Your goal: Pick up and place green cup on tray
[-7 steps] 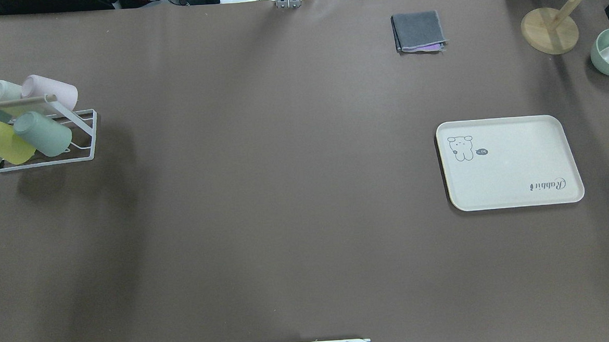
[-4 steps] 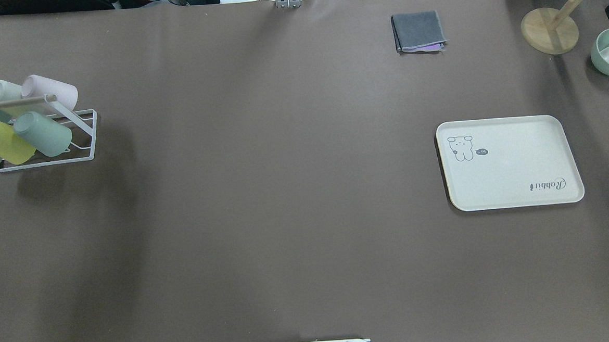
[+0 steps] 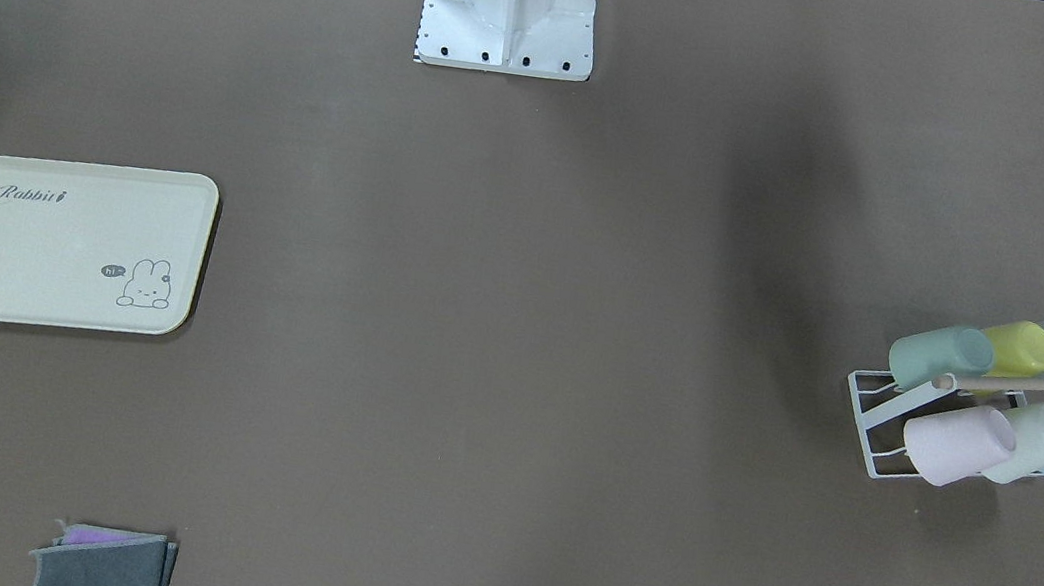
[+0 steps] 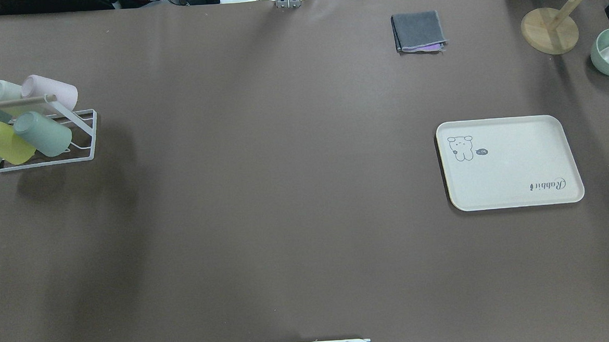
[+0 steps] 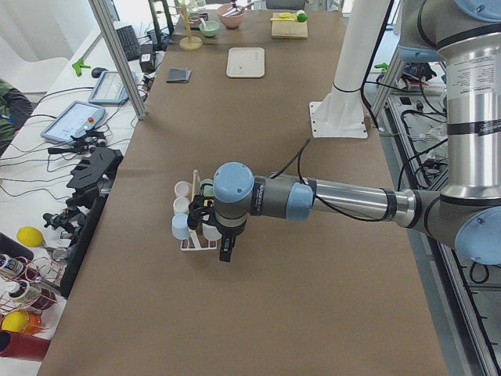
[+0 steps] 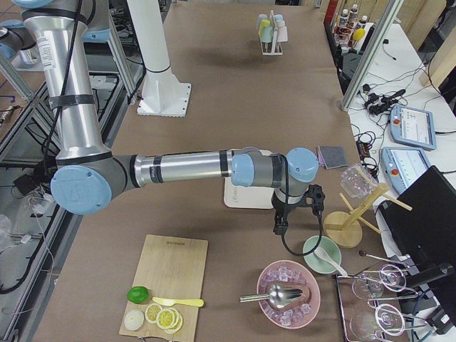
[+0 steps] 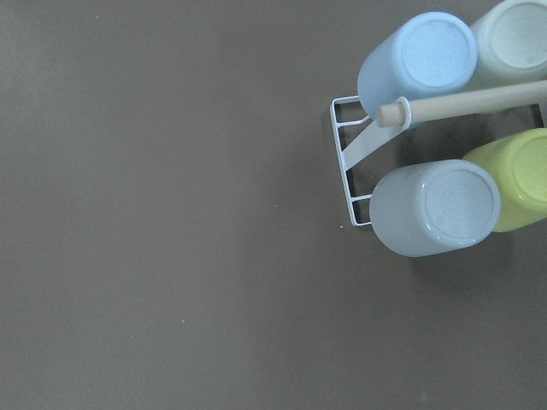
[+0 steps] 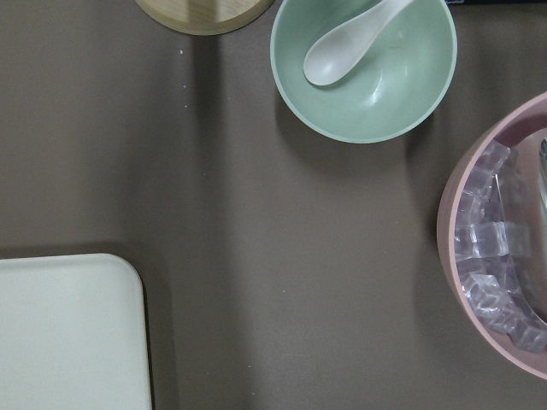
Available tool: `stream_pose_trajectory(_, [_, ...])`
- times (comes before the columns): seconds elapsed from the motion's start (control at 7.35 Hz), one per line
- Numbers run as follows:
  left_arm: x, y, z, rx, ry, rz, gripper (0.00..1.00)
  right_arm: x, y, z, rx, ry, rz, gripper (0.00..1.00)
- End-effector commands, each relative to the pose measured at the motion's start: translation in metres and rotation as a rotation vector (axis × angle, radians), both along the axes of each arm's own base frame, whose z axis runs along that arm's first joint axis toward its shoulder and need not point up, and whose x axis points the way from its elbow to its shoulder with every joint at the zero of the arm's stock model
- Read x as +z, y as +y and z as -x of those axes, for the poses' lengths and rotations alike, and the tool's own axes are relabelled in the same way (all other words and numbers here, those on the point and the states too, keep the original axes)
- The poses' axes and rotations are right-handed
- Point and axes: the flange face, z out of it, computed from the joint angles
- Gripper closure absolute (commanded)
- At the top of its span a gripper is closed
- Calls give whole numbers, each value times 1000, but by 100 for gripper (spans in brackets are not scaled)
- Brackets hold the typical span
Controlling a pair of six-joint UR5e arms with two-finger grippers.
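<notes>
green cup (image 4: 42, 133) on rack (image 4: 93, 136), tray (image 4: 512, 165) apart

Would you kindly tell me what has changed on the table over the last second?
Nothing has visibly changed in the overhead view. The green cup lies on the rack as before, with the other cups beside it, and the tray has not moved.
</notes>
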Motion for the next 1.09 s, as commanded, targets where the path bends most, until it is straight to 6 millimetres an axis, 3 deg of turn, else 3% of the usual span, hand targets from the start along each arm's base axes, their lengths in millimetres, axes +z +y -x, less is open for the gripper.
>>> stream_pose_trajectory(0.0, [-3,-1,1,7,-6,-92,1,0,0,0,-1,0,-1,0])
stream_pose_trajectory(0.27, [-20,-3,-1,29,-9,-139,1,2,2,0,-1,-1,4,0])
stream_pose_trajectory(0.54, [-32,-19,-30,101,-36,-182,1,-3,-1,-1,0,9,-5,0])
stream_pose_trajectory(0.82, [-67,-37,-42,124,-47,-260,1,2,9,-4,1,14,1,0])
stream_pose_trajectory(0.95, [-105,-33,-69,170,-93,-348,1,-5,6,-3,1,12,-12,0])
